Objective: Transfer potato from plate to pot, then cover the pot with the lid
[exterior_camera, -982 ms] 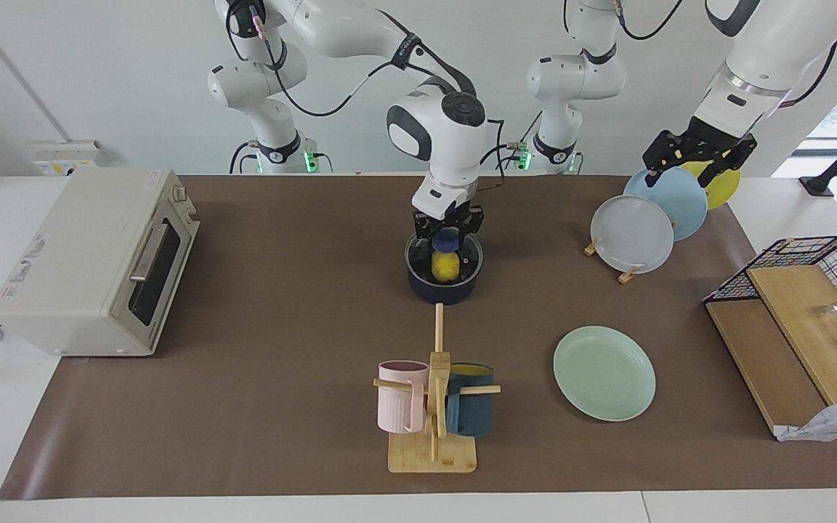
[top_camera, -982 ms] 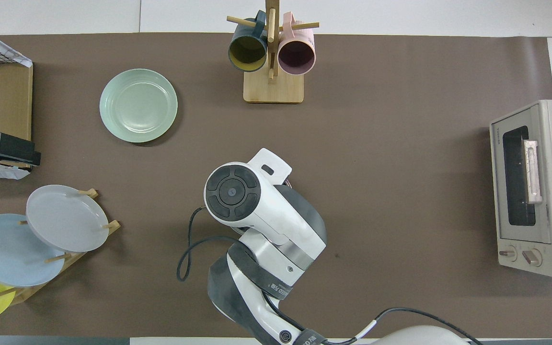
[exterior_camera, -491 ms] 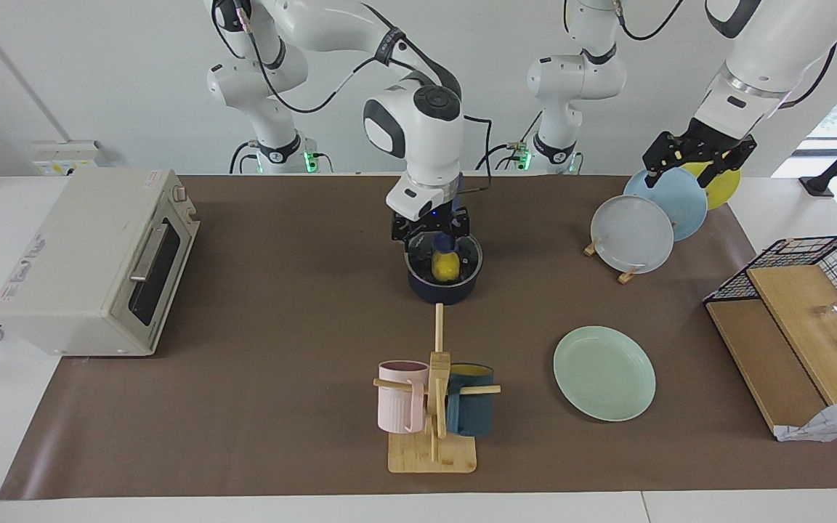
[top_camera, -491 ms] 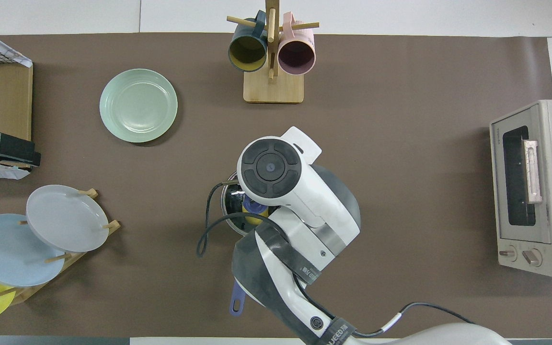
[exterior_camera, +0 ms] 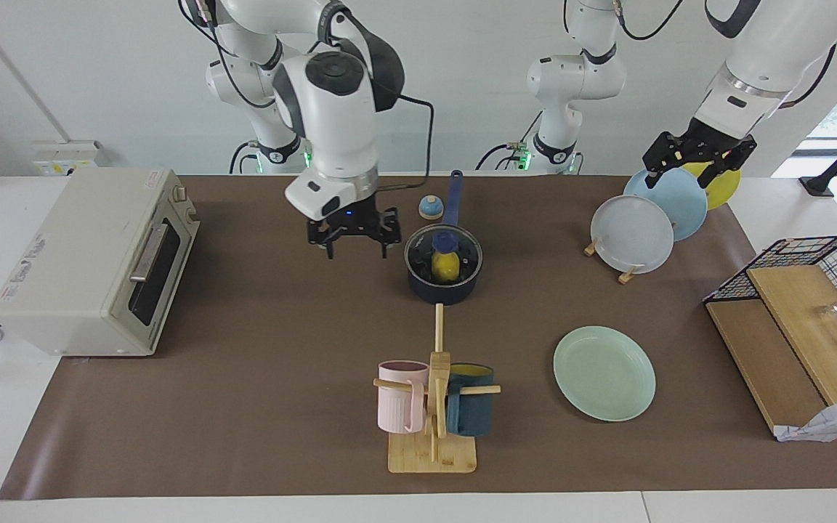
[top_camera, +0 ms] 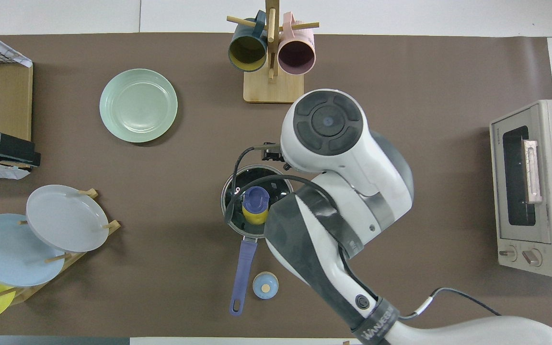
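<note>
So the big landmark here is the small dark navy-blue saucepan with the long straight handle, the pot, sitting mid-table on the brown mat. Largest thing first: the boxy cream toaster oven is well away from the pot, toward the right arm's end of the table. The round pale mint-green plate sits bare, farther from the robots than the pot and toward the left arm's end. On the pot itself rests the round clear glass lid with a metal rim and blue knob, looks seated all round as far as I can tell. Through the glass you can see the small glossy yellow lumpy potato inside the pot. The right gripper hangs over the mat just beside the pot, on the toaster side, fingers spread and holding nothing. The left gripper waits up over the upright plates in the wooden rack, also spread wide and empty. My read: both steps look done. If the lid needs a nudge, I'd go for the knob; glass is slick, breakable and heavier than it looks, so never pinch the rim.
</note>
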Motion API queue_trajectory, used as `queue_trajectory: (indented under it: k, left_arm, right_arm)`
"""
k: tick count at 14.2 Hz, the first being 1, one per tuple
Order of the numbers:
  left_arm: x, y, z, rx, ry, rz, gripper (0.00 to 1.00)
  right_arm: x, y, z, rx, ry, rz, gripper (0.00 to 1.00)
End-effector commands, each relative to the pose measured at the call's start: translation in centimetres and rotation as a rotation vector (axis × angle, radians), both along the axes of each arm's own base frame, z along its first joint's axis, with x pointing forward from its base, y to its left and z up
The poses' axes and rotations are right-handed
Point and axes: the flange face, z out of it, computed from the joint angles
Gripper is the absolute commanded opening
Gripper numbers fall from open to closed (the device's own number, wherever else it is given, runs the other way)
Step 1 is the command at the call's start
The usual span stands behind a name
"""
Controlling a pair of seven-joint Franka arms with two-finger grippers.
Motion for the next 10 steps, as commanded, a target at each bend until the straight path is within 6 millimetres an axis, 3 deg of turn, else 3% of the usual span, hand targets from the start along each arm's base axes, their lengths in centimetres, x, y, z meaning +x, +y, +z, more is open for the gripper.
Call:
queue_trajectory:
  k: [1, 4, 7, 10]
  left_arm:
    - [-0.6, -0.2, -0.1, 0.01, -0.018, 0.003, 1.0]
    - [-0.7, -0.3, -0.1, 0.01, -0.018, 0.003, 1.0]
    - [-0.6, -0.4, -0.1, 0.009, -0.022, 0.003, 1.0]
    - [-0.2, -0.4, 0.1, 0.007, -0.053, 0.02, 1.0]
  right_arm:
    - [0.8, -7.6, 2.5, 0.017, 0.05, 0.063, 1.0]
    - [0.4, -12.2, 2.6, 0.014, 0.057, 0.078, 1.0]
    - [-3.7, -12.6, 4.0, -0.013, 0.058, 0.081, 1.0]
    - [-3.3, -16.7, 4.2, -0.014, 0.044, 0.04, 1.0]
